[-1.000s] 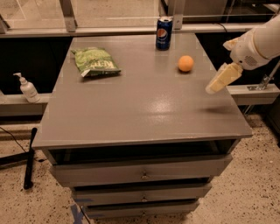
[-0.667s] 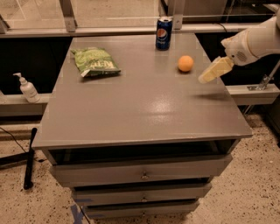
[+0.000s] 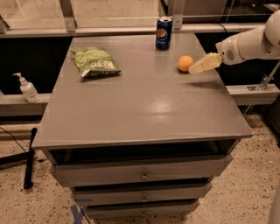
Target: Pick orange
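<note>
Claw [image 3: 195, 69], spread unclear, beside orange [image 3: 185, 63] on grey cabinet top [image 3: 144, 109] over speckled floor [image 3: 247, 192].

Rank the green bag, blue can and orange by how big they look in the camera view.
1. Green bag, largest.
2. Blue can, taller than the orange though it stands farther back.
3. Orange, smallest.
The gripper hangs close beside the orange.

Grey drawer cabinet [image 3: 140, 175], speckled floor [image 3: 245, 197].
Glazed partition [image 3: 113, 11] behind tabletop [image 3: 144, 105]; pump bottle [image 3: 28, 89] on left ledge [image 3: 13, 107]; end effector [image 3: 195, 68] over tabletop's right rear.
</note>
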Controlling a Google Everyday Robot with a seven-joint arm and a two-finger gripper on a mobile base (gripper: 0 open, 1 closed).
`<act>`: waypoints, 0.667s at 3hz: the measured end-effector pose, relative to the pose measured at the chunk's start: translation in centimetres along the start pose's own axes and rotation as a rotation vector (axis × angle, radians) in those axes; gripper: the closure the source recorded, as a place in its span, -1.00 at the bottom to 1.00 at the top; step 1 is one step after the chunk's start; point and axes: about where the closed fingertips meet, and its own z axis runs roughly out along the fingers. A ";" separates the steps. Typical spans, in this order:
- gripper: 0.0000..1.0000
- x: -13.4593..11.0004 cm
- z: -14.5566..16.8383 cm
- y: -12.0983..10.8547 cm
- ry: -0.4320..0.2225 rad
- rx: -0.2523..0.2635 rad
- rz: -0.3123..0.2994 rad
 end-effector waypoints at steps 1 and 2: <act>-1.00 -0.9 2.4 1.0 -0.048 -0.041 0.056; -0.65 -1.9 4.4 2.8 -0.093 -0.090 0.073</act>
